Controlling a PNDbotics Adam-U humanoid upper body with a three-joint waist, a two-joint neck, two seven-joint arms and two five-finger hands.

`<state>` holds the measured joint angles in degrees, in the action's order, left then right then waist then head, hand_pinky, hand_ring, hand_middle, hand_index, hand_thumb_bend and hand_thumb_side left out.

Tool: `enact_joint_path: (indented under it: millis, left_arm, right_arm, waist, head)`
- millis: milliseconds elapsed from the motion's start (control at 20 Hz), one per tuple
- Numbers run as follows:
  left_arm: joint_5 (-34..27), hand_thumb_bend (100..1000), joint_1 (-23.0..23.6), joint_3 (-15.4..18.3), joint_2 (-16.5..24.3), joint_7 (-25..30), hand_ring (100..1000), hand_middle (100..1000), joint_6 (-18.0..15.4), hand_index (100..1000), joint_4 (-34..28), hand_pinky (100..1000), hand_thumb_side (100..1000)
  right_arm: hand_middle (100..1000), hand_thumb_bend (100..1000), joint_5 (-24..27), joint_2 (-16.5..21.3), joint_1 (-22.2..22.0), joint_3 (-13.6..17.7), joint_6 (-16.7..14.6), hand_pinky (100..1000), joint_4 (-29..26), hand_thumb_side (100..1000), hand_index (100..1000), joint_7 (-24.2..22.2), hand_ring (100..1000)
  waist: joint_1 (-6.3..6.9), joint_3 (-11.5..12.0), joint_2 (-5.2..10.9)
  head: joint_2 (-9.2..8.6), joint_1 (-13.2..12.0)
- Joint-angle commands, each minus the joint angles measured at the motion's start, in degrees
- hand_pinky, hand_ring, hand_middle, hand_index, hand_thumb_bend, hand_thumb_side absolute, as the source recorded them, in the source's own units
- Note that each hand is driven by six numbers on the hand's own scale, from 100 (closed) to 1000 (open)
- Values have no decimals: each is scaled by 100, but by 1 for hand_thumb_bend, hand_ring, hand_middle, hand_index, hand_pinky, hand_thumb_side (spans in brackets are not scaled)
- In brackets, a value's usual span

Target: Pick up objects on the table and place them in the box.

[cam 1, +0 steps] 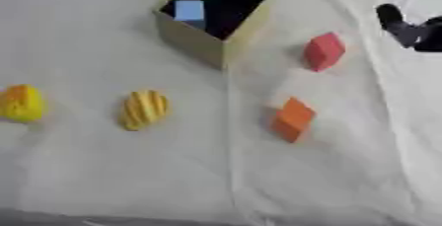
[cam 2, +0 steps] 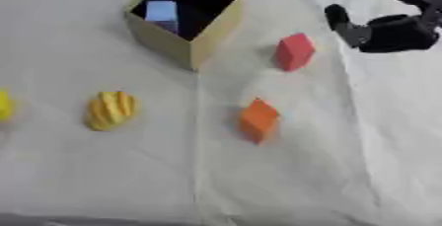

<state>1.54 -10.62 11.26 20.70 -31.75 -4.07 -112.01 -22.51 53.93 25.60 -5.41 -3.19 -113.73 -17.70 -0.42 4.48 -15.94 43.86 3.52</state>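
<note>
Right robot hand (cam 2: 384,31): near worktop (cam 2: 285,180) far right corner; finger state cannot be told.
Done: blue block (cam 2: 162,11) in box (cam 2: 164,42).
Left: red block (cam 2: 294,52), orange block (cam 2: 258,119), two yellow items (cam 2: 110,110).

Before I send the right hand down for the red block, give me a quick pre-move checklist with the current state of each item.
1. Red block free to grasp: ok, it stands alone on the cloth, nothing touching it.
2. Right hand empty: cannot tell; it hangs beside the block, its fingers unclear.
3. Box open and upright: ok, opening faces up.
4. Room in the box: ok, only a blue block shows inside.
5. Path from red block to box: ok, bare cloth between them.
6. Other items clear of the move: ok, orange block and yellow ridged object lie nearer the camera.
</note>
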Motion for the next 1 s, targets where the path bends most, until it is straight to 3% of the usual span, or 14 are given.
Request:
enact_joint_path:
  millis: [50, 550, 800, 1000]
  left_arm:
    - [30, 428, -23, 84, 135, -24, 689, 590, 0, 755, -95, 700, 542]
    - [24, 429, -30, 81, 147, -30, 689, 589, 2, 754, -89, 699, 542]
    - [8, 431, -54, 55, 159, -5, 690, 589, 3, 754, -77, 698, 542]
    - [-11, 428, -69, 23, 169, 30, 690, 589, 6, 754, -57, 698, 542]
  right_arm:
    - [717, 100, -38, 127, 54, 189, -10, 874, -86, 100, 821, 101, 758]
    - [729, 100, -64, 204, 140, 150, -60, 875, -86, 100, 826, 53, 770]
    - [761, 100, -127, 432, 380, -237, -129, 874, -9, 113, 849, -317, 808]
    - [799, 100, -338, 600, 837, -694, -368, 878, 433, 124, 875, -732, 848]
  waist:
    - [11, -11, 86]
    - [7, -3, 62]
    - [3, 26, 61]
    - [-3, 59, 74]
  head:
    - [26, -30]
    - [26, -17]
    - [26, 29]
    - [26, 71]
